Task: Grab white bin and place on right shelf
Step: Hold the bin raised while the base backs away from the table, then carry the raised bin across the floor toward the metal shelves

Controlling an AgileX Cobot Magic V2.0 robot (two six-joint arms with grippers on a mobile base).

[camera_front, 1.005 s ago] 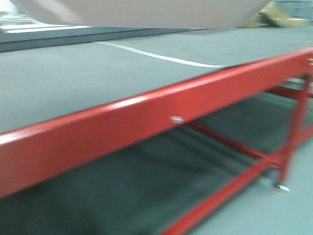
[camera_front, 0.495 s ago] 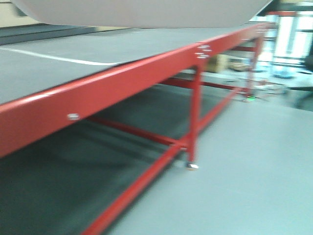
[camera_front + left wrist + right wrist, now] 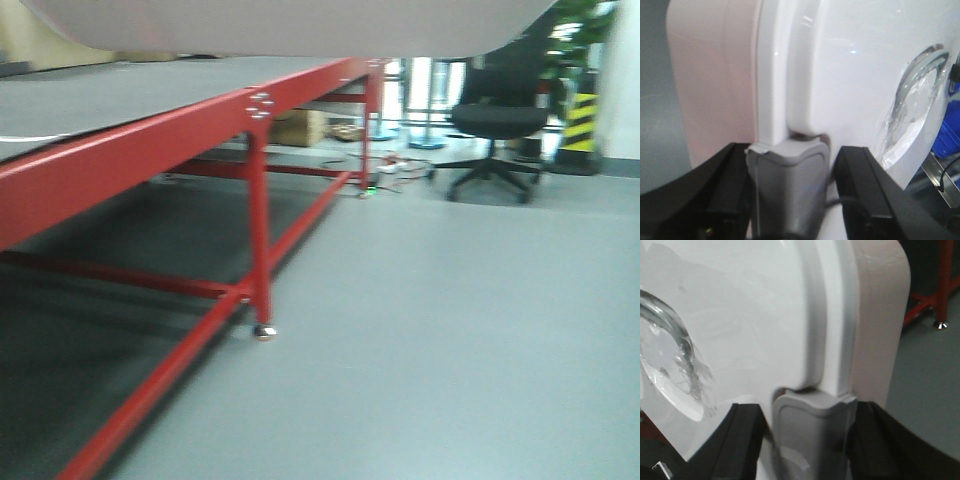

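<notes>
White bin (image 3: 290, 25) grasped and carried aloft: the left gripper (image 3: 790, 155) and right gripper (image 3: 807, 415) each clamp a grey latch (image 3: 787, 190) at opposite ends. Placement is not yet done; a steel shelf with blue bins is partly in view. Red-framed table (image 3: 130, 160) alongside, with bare grey floor (image 3: 450, 330) and an office chair (image 3: 495, 120) beyond.

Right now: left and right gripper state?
Left gripper: closed on the white bin, fingers either side of its grey lid latch.
Right gripper: closed on the white bin, clamping the opposite grey latch.
</notes>
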